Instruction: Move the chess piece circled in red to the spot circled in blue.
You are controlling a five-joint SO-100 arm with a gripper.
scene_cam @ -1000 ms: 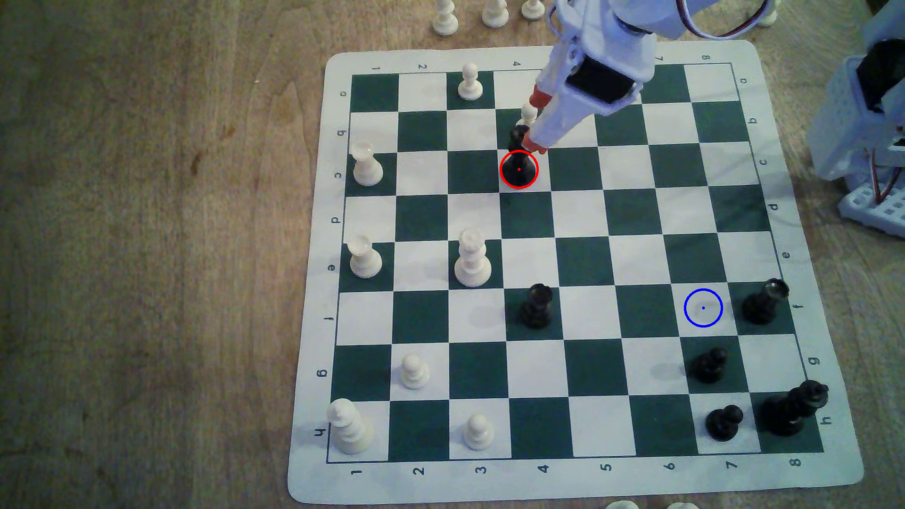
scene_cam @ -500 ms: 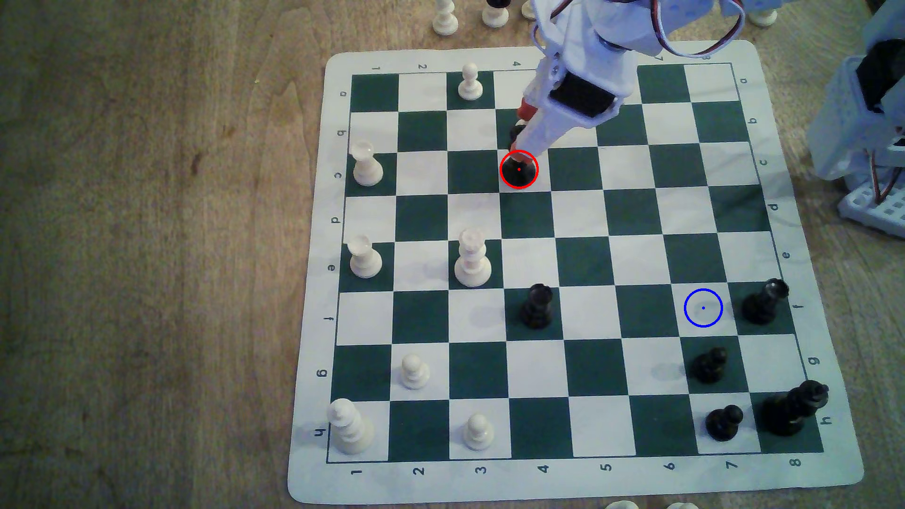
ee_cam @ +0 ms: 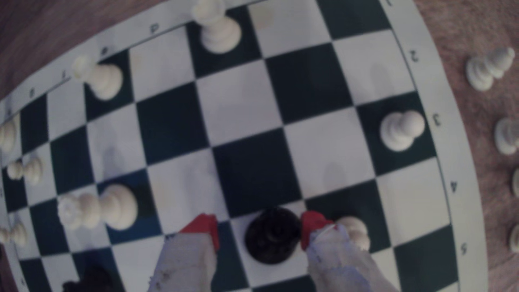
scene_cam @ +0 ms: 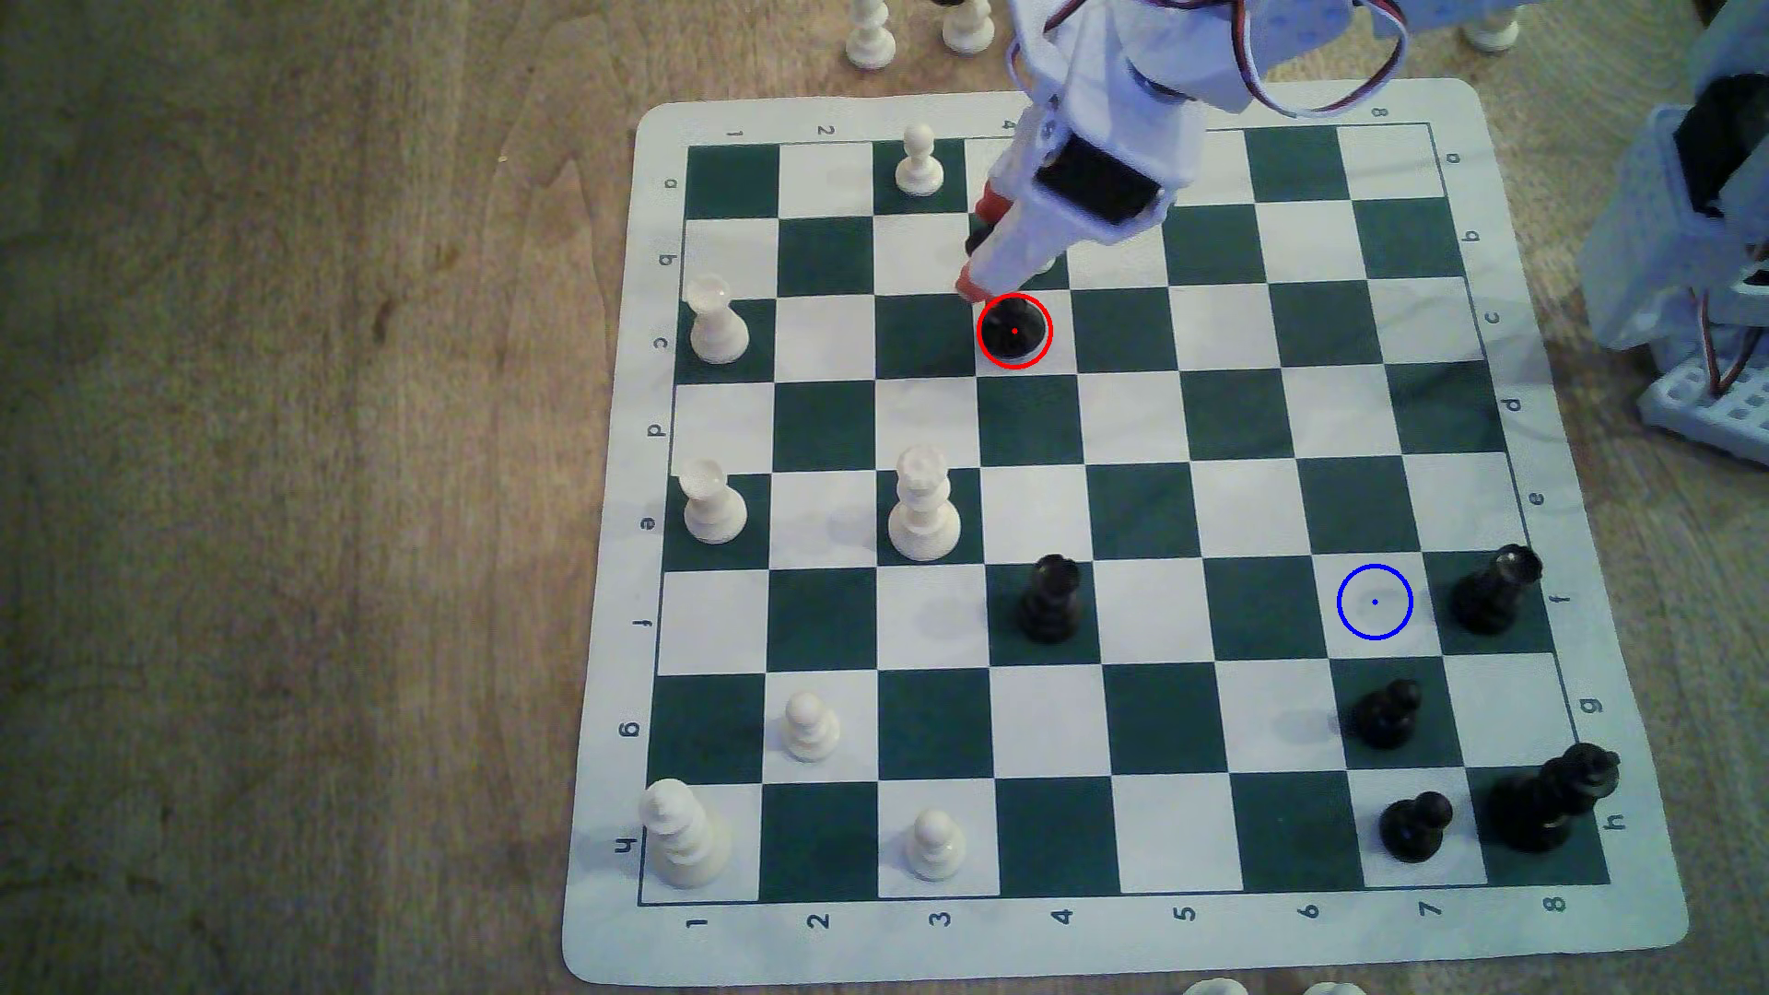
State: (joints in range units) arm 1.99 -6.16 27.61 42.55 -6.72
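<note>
The gripper [ee_cam: 259, 230] hangs low over the board with its red-tipped fingers [ee_cam: 311, 224] spread apart, and the black chess piece circled in red [ee_cam: 271, 235] stands between them. In the wrist view one red tip sits right against the piece's side, while a gap of board shows between the piece and the other tip; whether the near tip truly presses it cannot be told. In the exterior view the gripper [scene_cam: 978, 251] comes down from the white arm [scene_cam: 1091, 143], its tips just above the red ring, and the piece's round base [scene_cam: 1015, 331] rests on its white square inside that ring.

Just behind the finger that sits against the piece stands a white pawn [ee_cam: 354, 230], partly hidden by that finger. Further out, beyond the fingertips, another white pawn [scene_cam: 919, 161] stands on a green square near the board's edge. The green-and-white board mat [scene_cam: 613, 536] lies on a wooden table [scene_cam: 287, 497].

The spot circled in blue [scene_cam: 1375, 602], a bare white square, lies well apart from the gripper, toward the exterior view's lower right. Just beside it, on the exterior view's right, stands a black rook.
</note>
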